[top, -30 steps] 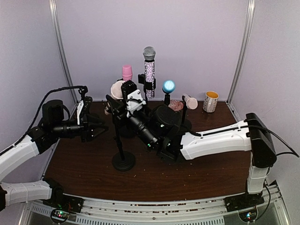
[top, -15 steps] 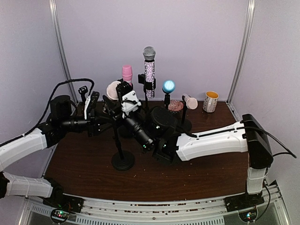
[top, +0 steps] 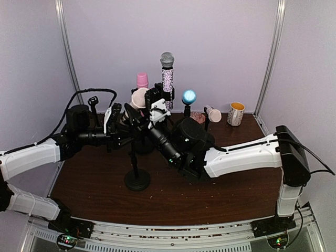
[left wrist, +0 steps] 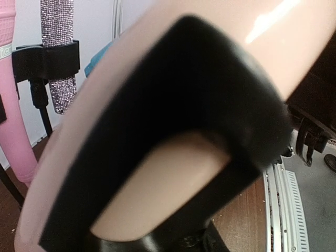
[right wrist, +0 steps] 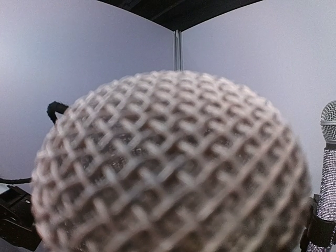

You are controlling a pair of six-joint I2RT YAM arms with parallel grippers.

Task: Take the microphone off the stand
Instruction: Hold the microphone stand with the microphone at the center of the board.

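Observation:
A pale beige microphone sits tilted in the black clip of a stand with a round base. In the right wrist view its mesh head fills the frame, right in front of the camera. My right gripper reaches in from the right and is shut on the microphone's body. From the left, my left gripper is at the top of the stand, under the clip. The left wrist view shows the beige microphone body inside the black clip very close up. My left fingers are hidden.
Behind stand a glitter microphone in its own holder, a pink microphone and a blue-headed one. Another beige microphone and a mug are at the back right. Walls close the sides and back.
My left arm has moved right, from beside the stand up to its clip. The right arm with the microphone has shifted slightly up and right.

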